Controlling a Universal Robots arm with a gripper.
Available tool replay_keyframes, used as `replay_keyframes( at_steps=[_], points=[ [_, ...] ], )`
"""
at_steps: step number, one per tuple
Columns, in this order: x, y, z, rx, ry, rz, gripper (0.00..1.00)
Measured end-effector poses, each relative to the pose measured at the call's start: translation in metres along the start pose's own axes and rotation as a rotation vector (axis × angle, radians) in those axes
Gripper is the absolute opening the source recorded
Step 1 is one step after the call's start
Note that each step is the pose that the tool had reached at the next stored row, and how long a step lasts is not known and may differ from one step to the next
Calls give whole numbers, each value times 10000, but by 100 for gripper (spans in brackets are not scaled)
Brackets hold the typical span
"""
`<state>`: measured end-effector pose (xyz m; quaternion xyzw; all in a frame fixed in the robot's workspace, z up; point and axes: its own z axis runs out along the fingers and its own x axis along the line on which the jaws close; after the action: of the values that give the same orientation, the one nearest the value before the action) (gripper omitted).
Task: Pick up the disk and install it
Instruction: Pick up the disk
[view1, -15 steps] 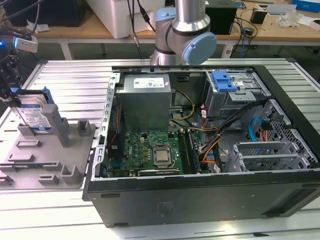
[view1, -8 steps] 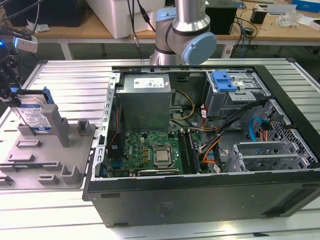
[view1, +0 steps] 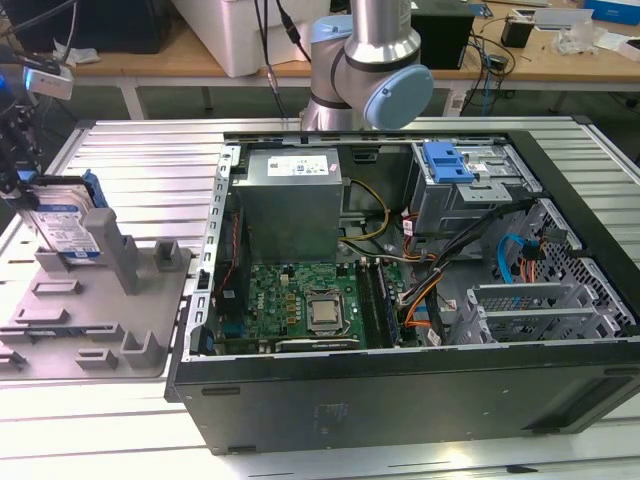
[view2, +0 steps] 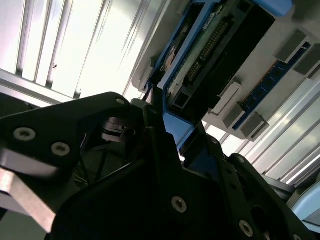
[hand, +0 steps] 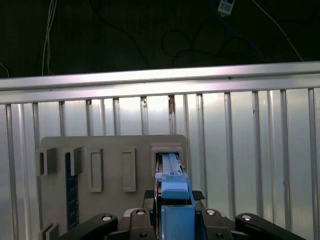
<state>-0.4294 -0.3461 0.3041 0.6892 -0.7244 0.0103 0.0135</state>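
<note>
so the disk (view1: 68, 222) stands on edge in a slot of the grey holder (view1: 100, 325), w/ its top edge free for a grab from above. fingers (view2: 156, 131) seem closed on its blue bracket (hand: 175, 189), at the end sticking out of the holder. disk's still seated; the open pc case (view1: 400, 395) sits beside the holder.

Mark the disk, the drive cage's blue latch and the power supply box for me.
disk (view1: 63, 225): exterior view, on its white-and-blue label.
blue latch (view1: 447, 160): exterior view, middle of the plastic.
power supply box (view1: 290, 212): exterior view, its grey top panel.
</note>
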Motion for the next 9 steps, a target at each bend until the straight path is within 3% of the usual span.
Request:
replay_keyframes(
  at_steps=[9],
  points=[
    [6,1,-172,0,0,0,37]
  ],
)
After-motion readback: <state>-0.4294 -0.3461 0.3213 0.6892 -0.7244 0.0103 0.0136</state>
